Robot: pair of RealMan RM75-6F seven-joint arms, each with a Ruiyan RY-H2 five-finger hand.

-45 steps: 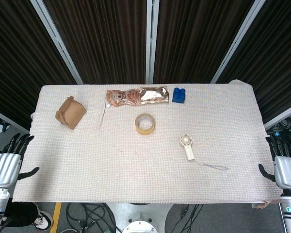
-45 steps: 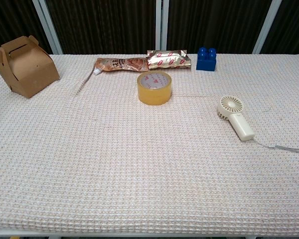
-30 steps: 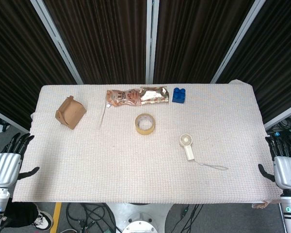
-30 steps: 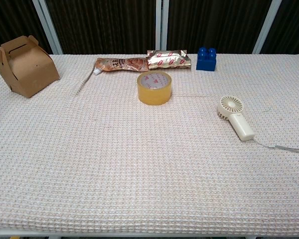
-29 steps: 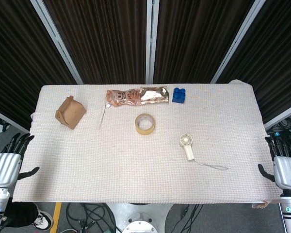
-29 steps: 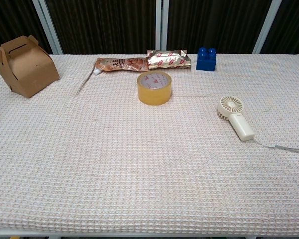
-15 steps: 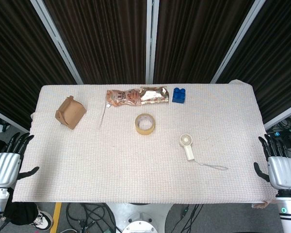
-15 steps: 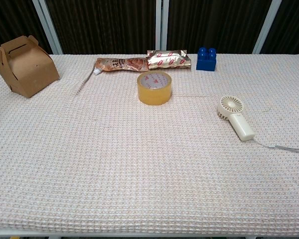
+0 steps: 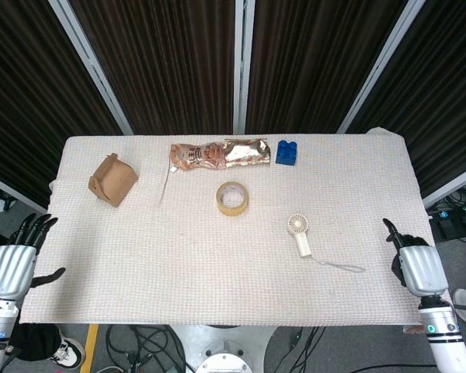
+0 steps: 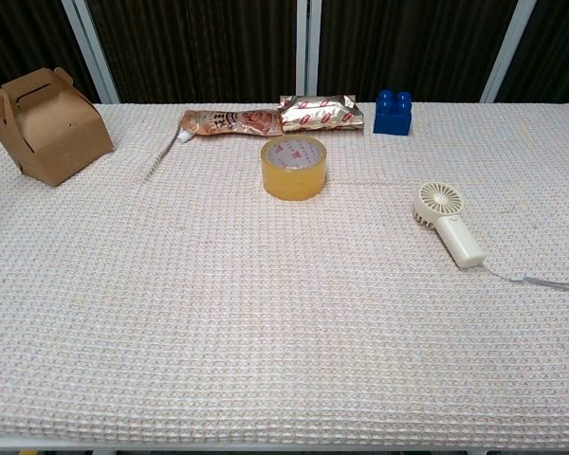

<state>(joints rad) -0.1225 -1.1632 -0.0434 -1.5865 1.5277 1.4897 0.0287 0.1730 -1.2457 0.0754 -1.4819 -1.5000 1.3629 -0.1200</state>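
I have the worktop [image 9: 140,256] under a pale waffle-weave cloth that shows in both views. My left hand [image 9: 9,268] hangs off the near left corner, released, fingers apart, holding nothing and touching nothing. My right hand [image 9: 416,266] sits over the near right edge of the cloth; I see only its back, but it is mostly closed, and nothing shows in it. Neither hand appears in the chest view.

The cardboard box [image 9: 113,179] with its carry handle stands closed near the far left; I cannot see what is inside. It is the thing nearest my left hand, but well apart from it. Along the far edge lie a brown pouch [image 9: 196,155] and a foil packet [image 9: 247,151], ends touching, with a blue block [image 9: 286,152] just beside. The tape roll [image 9: 232,197] lies flat near the middle. The small fan [image 9: 299,234] lies nearest my right hand, its thin cord [image 9: 338,266] trailing toward it and cut off at the chest view's right edge.
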